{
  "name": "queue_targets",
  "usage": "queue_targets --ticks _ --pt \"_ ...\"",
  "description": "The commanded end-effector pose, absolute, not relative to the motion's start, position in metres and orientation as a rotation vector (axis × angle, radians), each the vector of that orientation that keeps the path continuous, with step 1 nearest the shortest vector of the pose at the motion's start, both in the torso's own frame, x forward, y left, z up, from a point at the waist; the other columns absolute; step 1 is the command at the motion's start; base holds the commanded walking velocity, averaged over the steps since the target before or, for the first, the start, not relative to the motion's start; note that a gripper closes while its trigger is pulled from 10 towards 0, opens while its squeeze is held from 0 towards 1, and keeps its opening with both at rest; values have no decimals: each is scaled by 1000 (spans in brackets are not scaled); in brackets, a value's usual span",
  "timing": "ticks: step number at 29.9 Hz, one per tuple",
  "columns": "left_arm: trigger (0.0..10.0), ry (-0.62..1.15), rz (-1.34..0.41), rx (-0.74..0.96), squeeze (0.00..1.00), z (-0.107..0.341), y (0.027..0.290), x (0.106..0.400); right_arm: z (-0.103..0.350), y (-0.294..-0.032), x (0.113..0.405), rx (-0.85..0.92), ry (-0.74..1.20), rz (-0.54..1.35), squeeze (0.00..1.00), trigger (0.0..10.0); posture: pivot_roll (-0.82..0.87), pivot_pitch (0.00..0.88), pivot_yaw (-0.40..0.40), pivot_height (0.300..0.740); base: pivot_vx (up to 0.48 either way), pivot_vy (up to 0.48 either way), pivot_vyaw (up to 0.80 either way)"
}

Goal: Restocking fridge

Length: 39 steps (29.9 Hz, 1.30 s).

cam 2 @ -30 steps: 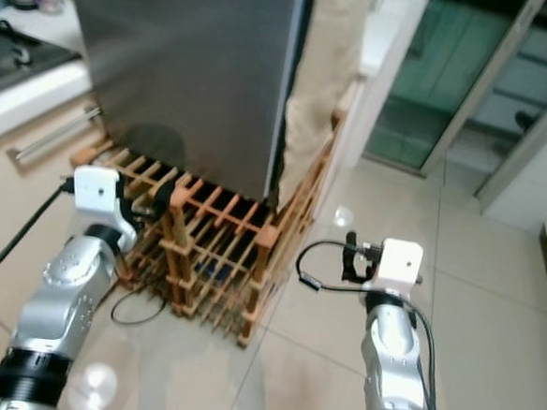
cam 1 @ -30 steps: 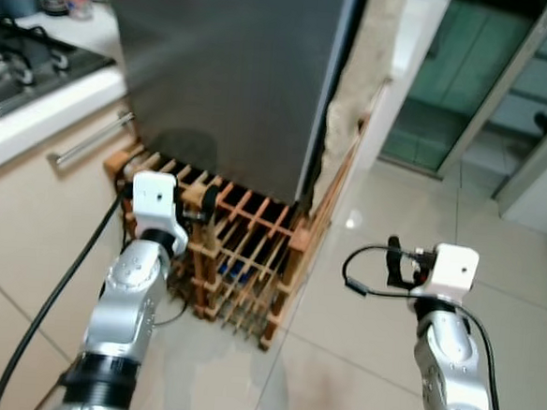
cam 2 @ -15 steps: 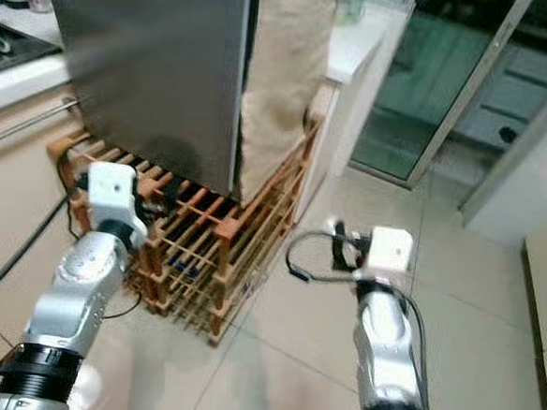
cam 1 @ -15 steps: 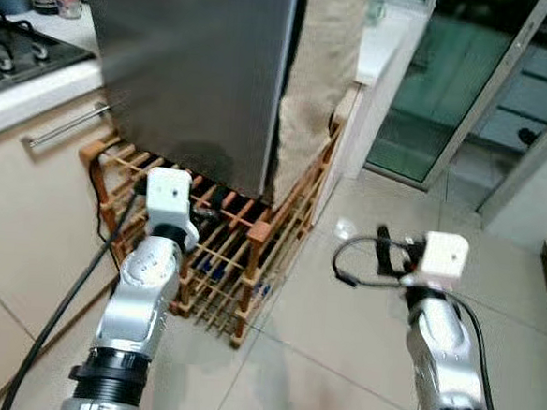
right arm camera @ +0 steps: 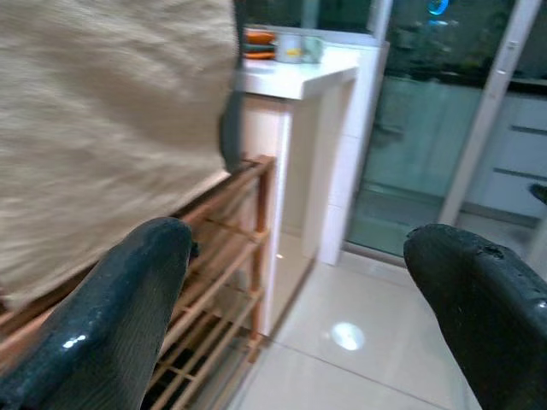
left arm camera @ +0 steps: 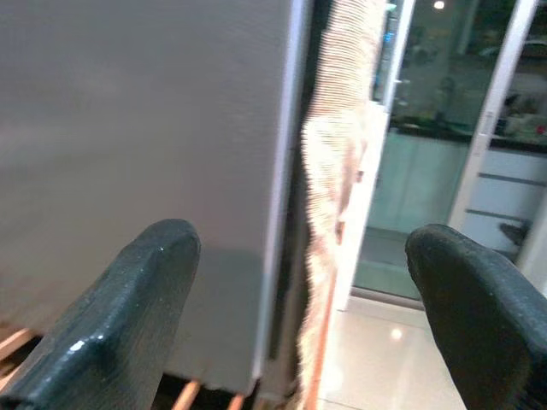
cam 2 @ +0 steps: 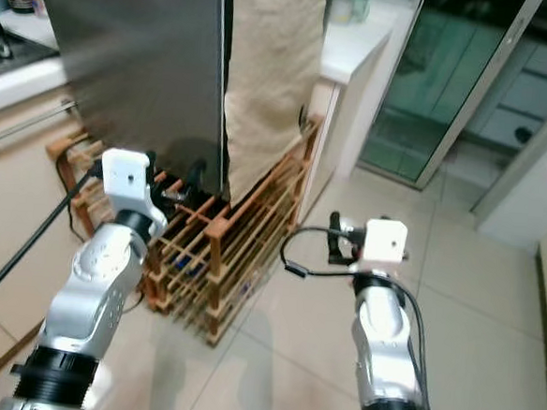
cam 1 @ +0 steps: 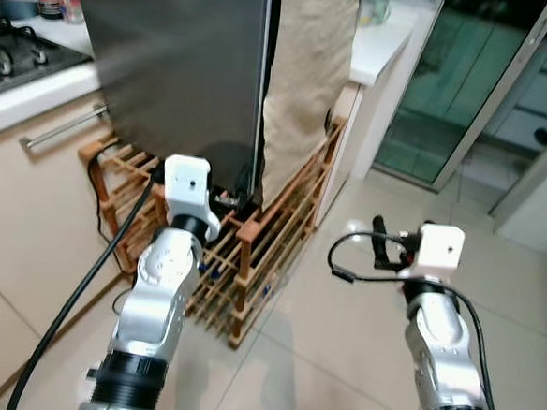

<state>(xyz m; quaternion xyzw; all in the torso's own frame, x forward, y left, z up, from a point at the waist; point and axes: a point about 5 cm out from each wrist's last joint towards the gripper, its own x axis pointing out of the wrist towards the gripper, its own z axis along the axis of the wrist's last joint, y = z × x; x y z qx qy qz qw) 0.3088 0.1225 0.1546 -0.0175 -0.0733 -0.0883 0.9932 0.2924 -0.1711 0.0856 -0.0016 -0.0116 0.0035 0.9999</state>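
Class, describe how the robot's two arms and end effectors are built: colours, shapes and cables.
Both arms are silver, segmented, with black collars and white cube wrist housings. The left end effector and right end effector have thick, rounded black fingers. A black cable loops off the right wrist.

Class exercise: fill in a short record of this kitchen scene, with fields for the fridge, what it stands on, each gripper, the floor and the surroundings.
fridge: grey fridge, door shut, beige cloth hanging down its side
stand: wooden slatted rack under the fridge
left gripper: left gripper open, empty, raised near the fridge's lower corner
right gripper: right gripper open, empty, held over the tiled floor
surroundings: stove on the left counter, glass sliding door on the right
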Motion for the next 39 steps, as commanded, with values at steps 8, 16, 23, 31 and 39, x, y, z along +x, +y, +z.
queue_targets --ticks 8,16,23,31,39 --pt "10000 -186 -162 -34 0 170 129 315 91 -179 296 -13 -36 -17 12 10000 -27 0 -44 740 480 0 0" --pt "10000 -250 -130 -80 0 190 132 319 91 -178 299 -15 -37 -7 16 10000 -25 0 -49 740 102 0 0" --pt "10000 -287 -173 -73 0 209 126 321 90 -176 299 -15 -31 0 12 10000 -27 0 -51 740 0 0 0" --pt "10000 -102 -378 -63 0 189 83 331 85 -178 300 7 -1 -12 12 10000 -22 0 -57 740 0 0 0" --pt "10000 -78 -209 -5 0 183 86 368 84 -172 301 15 8 7 12 10000 -38 0 -57 740 0 0 0"
